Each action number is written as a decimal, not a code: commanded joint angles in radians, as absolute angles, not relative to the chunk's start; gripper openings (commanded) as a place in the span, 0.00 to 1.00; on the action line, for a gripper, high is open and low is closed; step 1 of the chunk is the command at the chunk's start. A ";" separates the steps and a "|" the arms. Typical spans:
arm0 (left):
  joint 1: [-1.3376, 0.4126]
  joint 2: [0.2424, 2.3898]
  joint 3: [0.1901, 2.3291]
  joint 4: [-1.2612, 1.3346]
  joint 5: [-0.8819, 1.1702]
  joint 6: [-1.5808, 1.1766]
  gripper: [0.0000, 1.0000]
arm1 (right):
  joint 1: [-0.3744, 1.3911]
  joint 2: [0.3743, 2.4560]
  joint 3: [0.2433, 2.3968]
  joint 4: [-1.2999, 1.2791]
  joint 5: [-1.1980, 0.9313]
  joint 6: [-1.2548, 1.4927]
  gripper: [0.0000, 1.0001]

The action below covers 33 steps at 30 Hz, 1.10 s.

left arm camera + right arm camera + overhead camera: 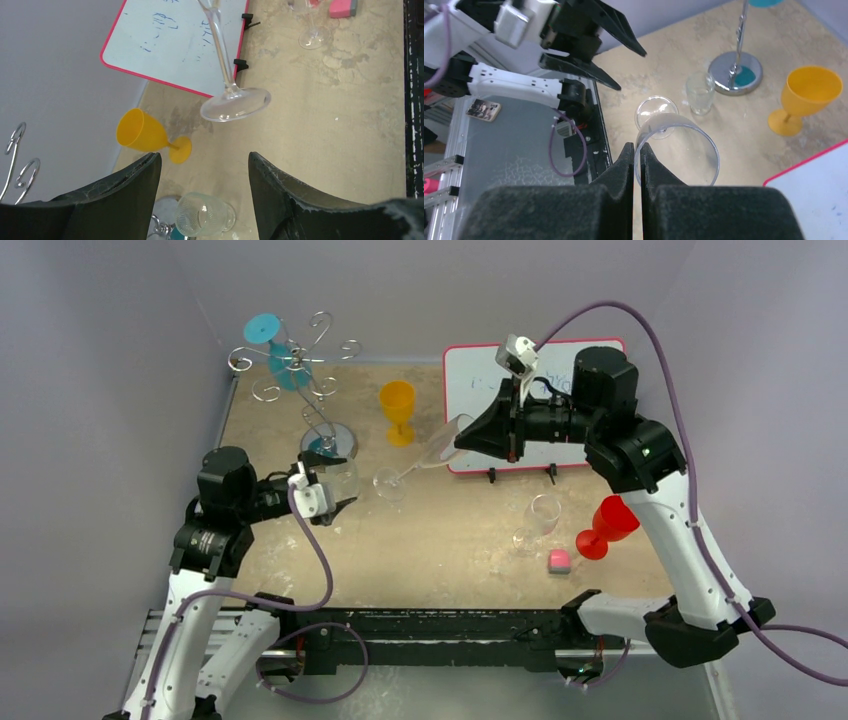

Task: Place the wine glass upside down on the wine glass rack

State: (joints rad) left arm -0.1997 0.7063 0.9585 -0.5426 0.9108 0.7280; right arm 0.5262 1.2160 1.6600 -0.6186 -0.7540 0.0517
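Observation:
My right gripper [462, 436] is shut on the rim of a clear wine glass [425, 458]. The glass hangs tilted above the table, its foot [235, 104] pointing towards the left arm. In the right wrist view the fingers [626, 160] pinch the bowl's wall [676, 150]. The silver wire wine glass rack [300, 365] stands at the back left on a round shiny base [736, 75]. A teal glass [270, 340] hangs on it upside down. My left gripper [335, 490] is open and holds nothing, just short of the glass's foot, with a small clear tumbler [202, 215] under its fingers.
A yellow goblet [397, 410] stands right of the rack's base. A whiteboard [480, 390] leans at the back, behind the right gripper. Another clear wine glass [538, 520], a red goblet [605, 525] and a pink eraser [559, 560] are at the front right.

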 commanded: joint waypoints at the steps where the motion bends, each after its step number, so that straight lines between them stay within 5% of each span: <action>1: -0.206 0.680 0.962 -0.602 0.966 0.868 0.64 | 0.507 1.237 1.759 -0.542 -0.903 0.052 0.00; 18: -0.206 0.633 1.002 -0.693 1.121 0.969 0.59 | 0.499 1.305 1.703 -0.244 -1.257 0.300 0.00; 33: -0.205 0.656 1.031 -0.805 1.220 1.058 0.46 | 0.499 1.316 1.635 -0.142 -1.249 0.364 0.00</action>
